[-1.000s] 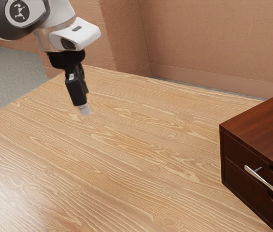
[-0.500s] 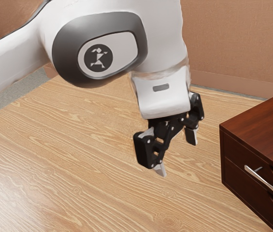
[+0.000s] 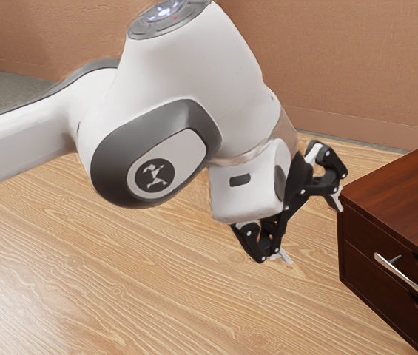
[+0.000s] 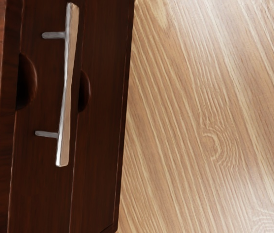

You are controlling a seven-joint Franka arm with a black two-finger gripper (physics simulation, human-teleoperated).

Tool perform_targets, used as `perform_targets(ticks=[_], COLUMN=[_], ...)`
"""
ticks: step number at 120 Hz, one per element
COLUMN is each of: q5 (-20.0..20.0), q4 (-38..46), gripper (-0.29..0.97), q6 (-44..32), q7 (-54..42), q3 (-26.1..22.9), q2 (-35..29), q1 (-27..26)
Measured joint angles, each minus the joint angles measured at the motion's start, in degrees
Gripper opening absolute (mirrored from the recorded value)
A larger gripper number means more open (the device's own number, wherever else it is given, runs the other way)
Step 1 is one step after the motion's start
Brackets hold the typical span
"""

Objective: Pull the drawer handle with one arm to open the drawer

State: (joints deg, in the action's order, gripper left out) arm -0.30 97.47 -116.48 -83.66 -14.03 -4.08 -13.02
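A dark wooden cabinet stands at the exterior view's right, its drawer front carrying a silver bar handle. My gripper hangs just off the cabinet's near corner, up and to the left of the handle, open with nothing between its fingers. One fingertip is close to the cabinet's top corner and the other is low over the table. In the wrist view the handle runs upright along the drawer front, with two round recesses behind it. The drawer looks flush with the cabinet.
A light wooden table stretches to the exterior view's left and front. A brown wall runs behind it. My bulky white arm covers the middle of the exterior view.
My arm has swept from the table's far left across to the cabinet. The hand has turned toward the drawer front and the fingers now stand wide apart.
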Motion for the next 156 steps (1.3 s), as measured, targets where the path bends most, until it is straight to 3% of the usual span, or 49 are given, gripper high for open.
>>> perform_targets(ticks=[32,50,98,126,156], q5=[-2.7,-3.7,-5.1,-5.2,-4.9], q4=[0.0,-0.6,-2.0,-2.0,-0.8], gripper=[0.33,0.21,0.13,0.15,0.0], q6=[-6.5,-8.3,-11.3,-12.1,-13.5], q7=[-1.3,-1.4,-1.8,-1.9,-2.0], q3=[0.0,0.1,0.1,0.6,1.7], q2=[4.3,7.2,12.1,13.3,11.7], q1=[-1.2,-2.1,-2.5,-3.2,-4.5])
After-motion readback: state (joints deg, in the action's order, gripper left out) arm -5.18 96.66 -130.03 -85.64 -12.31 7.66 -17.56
